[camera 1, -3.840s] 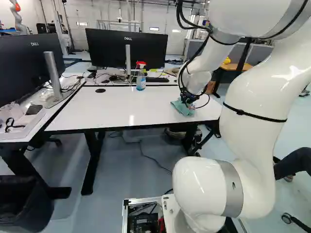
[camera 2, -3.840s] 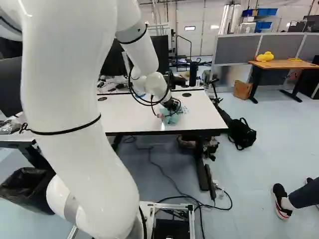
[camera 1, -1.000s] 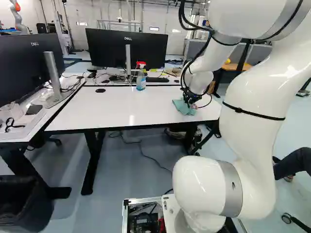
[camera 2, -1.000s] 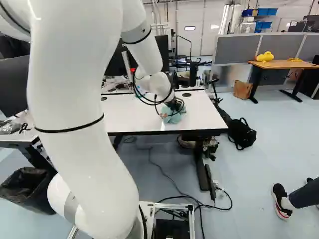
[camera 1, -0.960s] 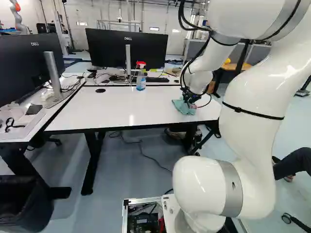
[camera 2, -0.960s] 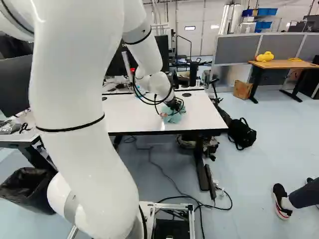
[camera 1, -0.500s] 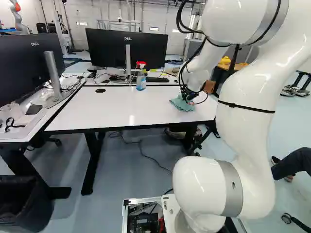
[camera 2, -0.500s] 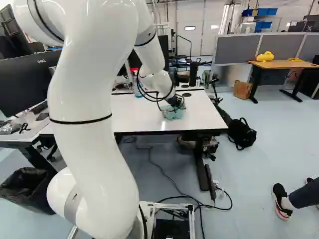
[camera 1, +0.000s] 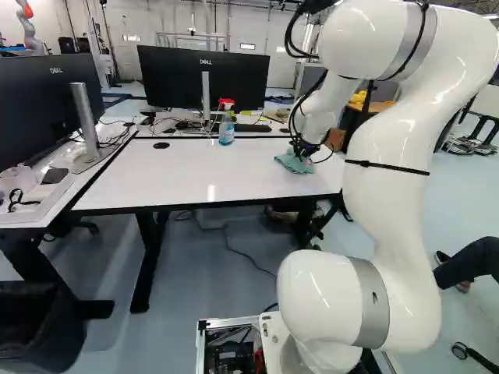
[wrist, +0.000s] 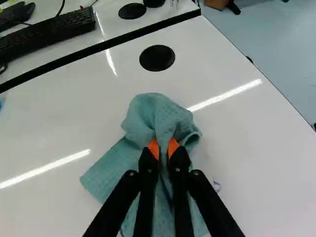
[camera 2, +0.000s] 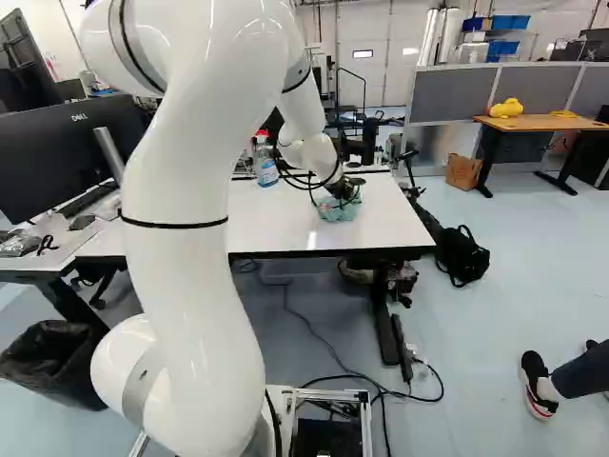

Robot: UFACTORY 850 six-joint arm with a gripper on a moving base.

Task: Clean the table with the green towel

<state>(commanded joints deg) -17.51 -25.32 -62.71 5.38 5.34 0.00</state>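
From where I'm standing, the white arm [camera 2: 181, 276] is reaching farther out, its claw [wrist: 163, 148] clamping the green towel [wrist: 157, 116] on the worktop [camera 1: 171, 175]. A pale scrap [wrist: 216, 185] is lying beside the towel, short of the black cable grommet [wrist: 157, 58], probably needing a pass. The towel is sliding nearer that grommet, seemingly wiping fresh surface.

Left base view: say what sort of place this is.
Probably a robotics lab or workshop with desks: a white robot arm reaches over a white table, another robot stands at the far left of the left base view, and monitors stand on the desks.
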